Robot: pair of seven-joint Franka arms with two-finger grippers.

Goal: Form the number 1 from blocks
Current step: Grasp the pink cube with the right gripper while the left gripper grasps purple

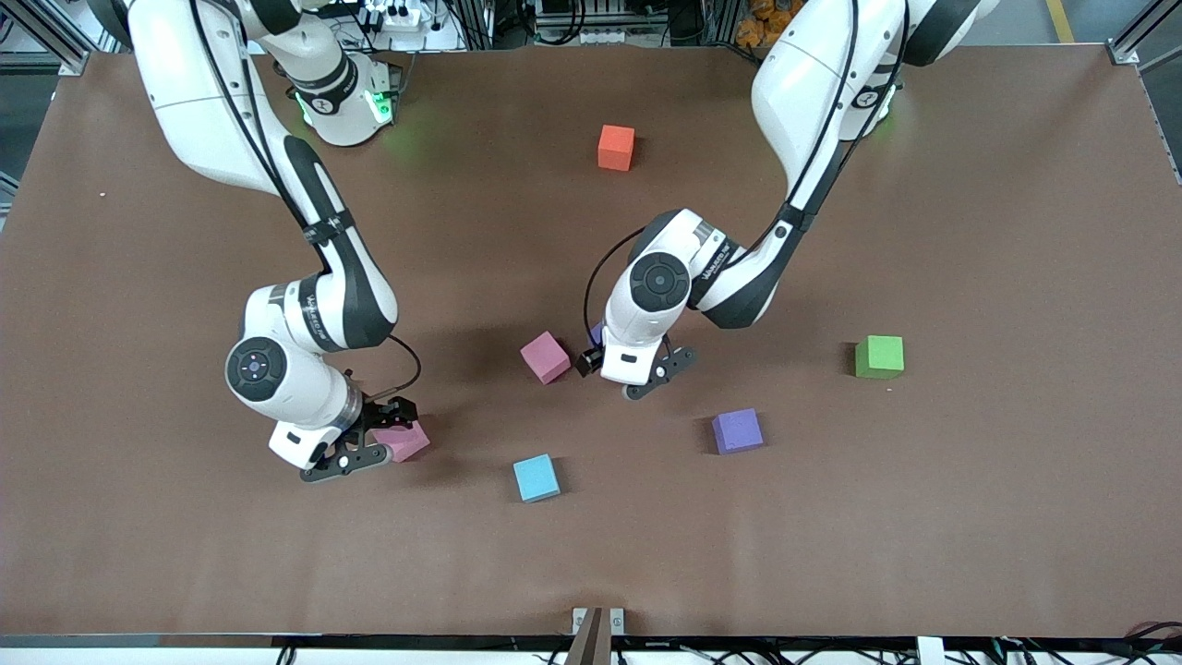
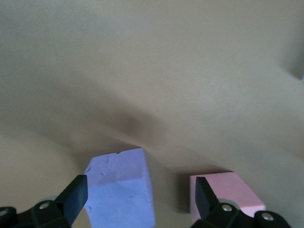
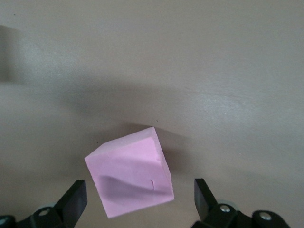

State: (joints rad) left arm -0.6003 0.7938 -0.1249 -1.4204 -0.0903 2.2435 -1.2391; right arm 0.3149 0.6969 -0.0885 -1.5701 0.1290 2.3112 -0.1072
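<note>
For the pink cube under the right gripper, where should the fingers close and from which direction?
Probably from straight above, on two opposite flat side faces. The pink cube sits turned at an angle between the open fingers of the right gripper, so the wrist likely needs rotating until the pads meet faces, not corners.

This is a robotics lab. Two white arms [image 1: 277,157] stand bolted along one edge of a wide table [image 1: 1016,277] covered with a plain brown mat. Each base carries a green status light [image 1: 379,106], and black cables run along the arm links. Past the bases, aluminium frame rails [image 1: 1140,37], a white power strip [image 1: 399,17] and bundles of wiring crowd the floor. A yellow line [image 1: 1060,18] is marked on that floor. On the mat lie only plain coloured foam cubes [image 1: 616,148], scattered as test props. A small bracket [image 1: 597,621] is fixed at the table edge nearest the front camera.
</note>
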